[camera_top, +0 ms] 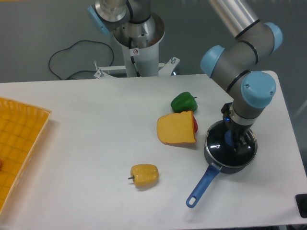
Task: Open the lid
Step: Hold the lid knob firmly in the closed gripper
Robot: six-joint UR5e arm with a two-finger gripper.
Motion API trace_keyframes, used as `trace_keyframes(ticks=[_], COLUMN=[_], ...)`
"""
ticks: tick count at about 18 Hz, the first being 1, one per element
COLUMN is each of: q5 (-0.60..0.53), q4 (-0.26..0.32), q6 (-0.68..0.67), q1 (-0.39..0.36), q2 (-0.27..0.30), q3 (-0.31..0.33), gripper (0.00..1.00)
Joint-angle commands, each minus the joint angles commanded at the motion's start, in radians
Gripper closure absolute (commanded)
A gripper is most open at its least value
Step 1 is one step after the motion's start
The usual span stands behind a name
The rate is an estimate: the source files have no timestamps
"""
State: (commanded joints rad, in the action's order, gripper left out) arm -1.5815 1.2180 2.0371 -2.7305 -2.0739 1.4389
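The dark blue saucepan (215, 154) stands at the right of the table, its long blue handle (201, 186) pointing to the front left. The glass lid (217, 143) with its thin metal rim lies flat on the pan. My gripper (232, 142) comes straight down onto the lid's centre. Its dark fingers stand on either side of the blue knob (229, 139), which is partly hidden. I cannot tell whether the fingers press on the knob.
A green pepper (183, 102), a yellow-orange wedge (176, 128) with a red thing behind it, and a yellow pepper (144, 175) lie left of the pan. A yellow basket (19, 143) sits at the table's left edge. The arm's base (136, 48) stands at the back.
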Motion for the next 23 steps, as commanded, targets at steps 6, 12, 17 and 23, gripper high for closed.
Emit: trace_keyframes(ticks=[6,12,17,23], q5=[-0.002,-0.003,-0.002,0.005], q4=[-0.003,-0.003,-0.002,0.009], q6=[-0.003,-0.049,-0.051,-0.074], q1=[0.000,0.000,0.002,0.003], q2=[-0.002,-0.008,-0.006,-0.006], q3=[-0.002,-0.014,-0.015,-0.031], gripper=[0.03,0.30,0.43,0.48])
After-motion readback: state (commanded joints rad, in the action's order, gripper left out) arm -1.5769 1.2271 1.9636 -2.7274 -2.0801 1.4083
